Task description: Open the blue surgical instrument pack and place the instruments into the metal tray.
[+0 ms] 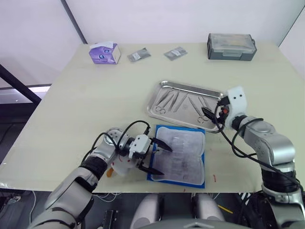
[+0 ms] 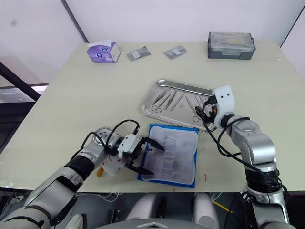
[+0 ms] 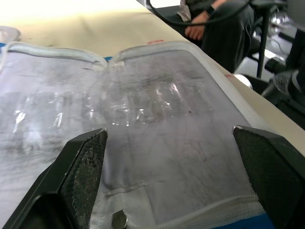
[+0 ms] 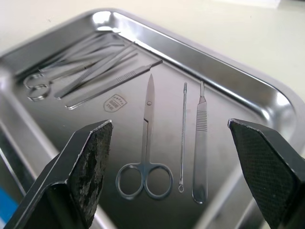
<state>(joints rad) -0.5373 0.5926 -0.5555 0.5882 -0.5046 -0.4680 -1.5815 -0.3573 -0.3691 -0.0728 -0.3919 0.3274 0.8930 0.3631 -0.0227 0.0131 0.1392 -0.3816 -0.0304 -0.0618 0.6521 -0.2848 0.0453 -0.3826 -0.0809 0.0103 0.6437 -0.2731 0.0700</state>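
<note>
The blue surgical instrument pack (image 1: 180,153) lies unfolded at the counter's (image 1: 95,95) near edge, pale lining up, just beside the near rim of the metal tray (image 1: 157,90), probably so each tool has only a short way to travel. The left claw (image 1: 156,158) hovers over the pack's left side with both fingers spread wide and nothing between them; its wrist view looks across clear plastic sleeves on the lining that appear empty, a detail the head views cannot resolve. The right claw (image 1: 208,114) sits over the tray's right end, likewise wide open and empty, a pose that suggests a tool has just been set down. Its wrist view separates the instruments: ring-handled scissors (image 4: 146,149), a thin probe (image 4: 183,137) and a scalpel handle (image 4: 200,148) side by side, with forceps and tweezers (image 4: 81,71) bunched toward the far corner. Judging by this, the transfer looks largely complete.
</note>
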